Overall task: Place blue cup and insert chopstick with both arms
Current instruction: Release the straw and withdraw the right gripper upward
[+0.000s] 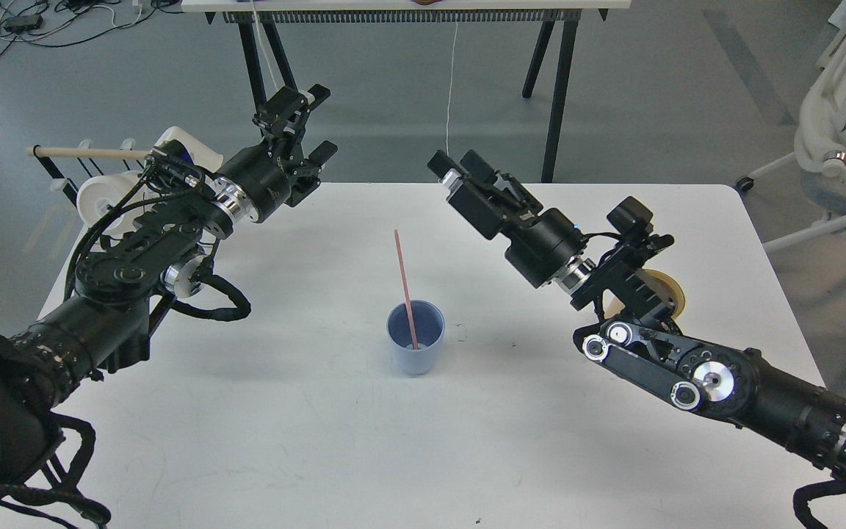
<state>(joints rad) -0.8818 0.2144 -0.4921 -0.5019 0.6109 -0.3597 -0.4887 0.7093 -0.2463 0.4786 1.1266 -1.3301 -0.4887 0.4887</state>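
Observation:
The pale blue cup [414, 358] stands upright near the middle of the white table [305, 441]. The pink chopstick [402, 279] stands in it, its lower end on the cup's bottom, leaning up and to the left against the rim. My right gripper [457, 163] is open and empty, raised well above and behind the cup, to its right. My left gripper [316, 123] is open and empty, held high over the table's back left part, far from the cup.
A tan cylindrical holder [667, 285] stands at the right, mostly hidden behind my right arm. A rack with a pale wooden rod [89, 153] and white mugs [96, 197] stands off the table's left edge. An office chair [830, 139] is at far right.

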